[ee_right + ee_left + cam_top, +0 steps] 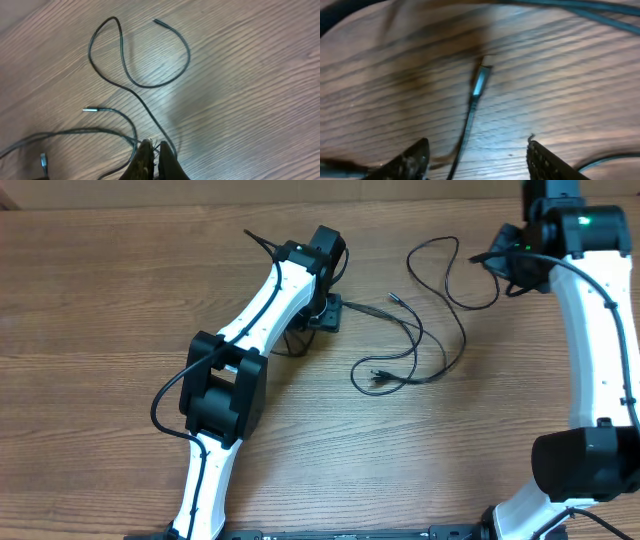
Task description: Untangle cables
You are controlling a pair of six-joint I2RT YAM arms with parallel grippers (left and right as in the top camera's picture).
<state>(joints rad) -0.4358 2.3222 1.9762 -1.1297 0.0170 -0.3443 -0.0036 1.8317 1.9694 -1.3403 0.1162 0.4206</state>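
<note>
Between the spread fingers of my left gripper (477, 150), one of the cables (468, 115) runs straight ahead, its plug (481, 82) lying in my path. To either side I see more cables. My right gripper (155, 152) is shut and empty, high above the cords. Loops cross the wood ahead and to its left; its right side is open.
</note>
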